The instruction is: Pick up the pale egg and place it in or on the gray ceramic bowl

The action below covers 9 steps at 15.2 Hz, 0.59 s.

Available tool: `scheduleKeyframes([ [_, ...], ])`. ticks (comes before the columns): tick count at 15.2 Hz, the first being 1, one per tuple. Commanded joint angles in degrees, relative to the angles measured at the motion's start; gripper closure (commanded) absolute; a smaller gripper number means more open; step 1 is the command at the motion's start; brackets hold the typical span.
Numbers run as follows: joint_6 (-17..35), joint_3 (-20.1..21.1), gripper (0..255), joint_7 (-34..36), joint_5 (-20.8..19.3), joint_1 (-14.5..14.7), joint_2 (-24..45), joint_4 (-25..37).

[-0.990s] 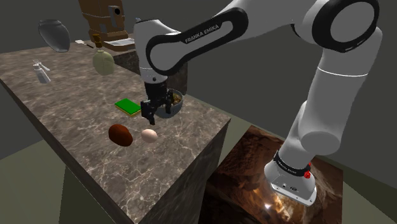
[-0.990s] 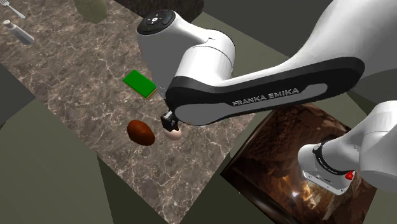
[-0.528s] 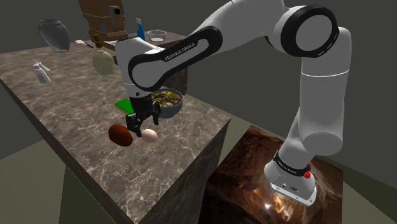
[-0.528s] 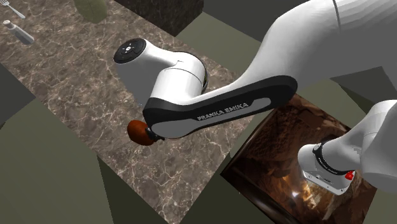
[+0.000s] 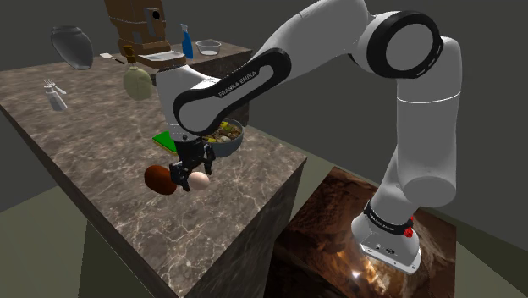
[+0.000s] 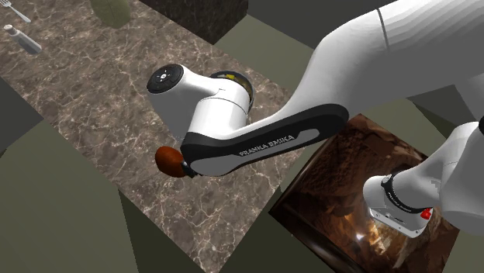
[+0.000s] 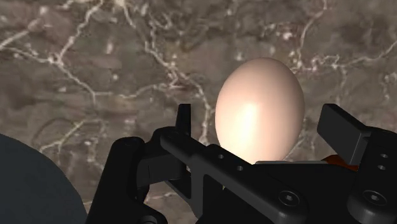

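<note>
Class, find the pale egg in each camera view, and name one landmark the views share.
Shoulder view: egg at the claw, right of a brown oval.
Second exterior view: hidden behind the arm, beside that oval.
Wrist view: between the claw's open fingers.
Shared landmark: marbled countertop.

The egg [image 7: 257, 114] lies on the counter [image 5: 127, 110] between the fingers [image 7: 343, 130].

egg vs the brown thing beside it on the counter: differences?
Colour: the egg is pale peach, the brown object dark reddish brown. Size: the brown object looks larger than the egg. State: the egg sits between the gripper's open fingers; the brown object lies outside them. Both are smooth, rounded and rest on the marble counter.
</note>
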Motion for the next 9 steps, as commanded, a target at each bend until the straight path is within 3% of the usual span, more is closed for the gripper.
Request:
scheduleKeyframes([
  [1, 0.12, -0.01, 0, 0.01, -0.02, 0.01, 0.07, -0.03],
  [5, 0.11, -0.01, 0, 0.01, -0.02, 0.01, 0.07, -0.03],
  [6, 0.11, -0.01, 255, 0.01, -0.02, 0.01, 0.07, -0.03],
  [9, 0.12, -0.01, 255, 0.01, -0.02, 0.01, 0.07, -0.03],
])
